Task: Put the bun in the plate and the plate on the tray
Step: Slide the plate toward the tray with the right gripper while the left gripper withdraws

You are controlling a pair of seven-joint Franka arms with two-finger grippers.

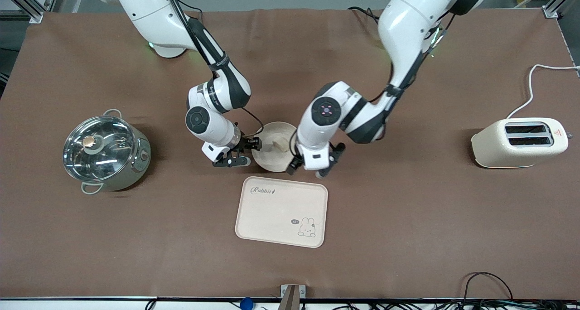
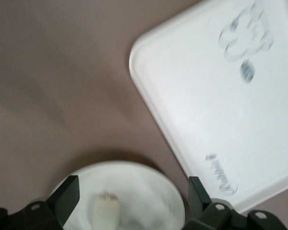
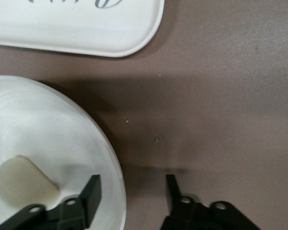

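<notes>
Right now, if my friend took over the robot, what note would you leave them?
Left end effector: open, well above the plate's edge toward the left arm's end, holding nothing.
Right end effector: open, straddling the plate's rim at the right arm's end, one finger inside the rim and one outside.
The bun is already in the plate, so that step is done.
The plate rests on the table, just farther from the front camera than the tray, not on it.
Left to do: lift the plate with the bun and set it on the tray.
</notes>
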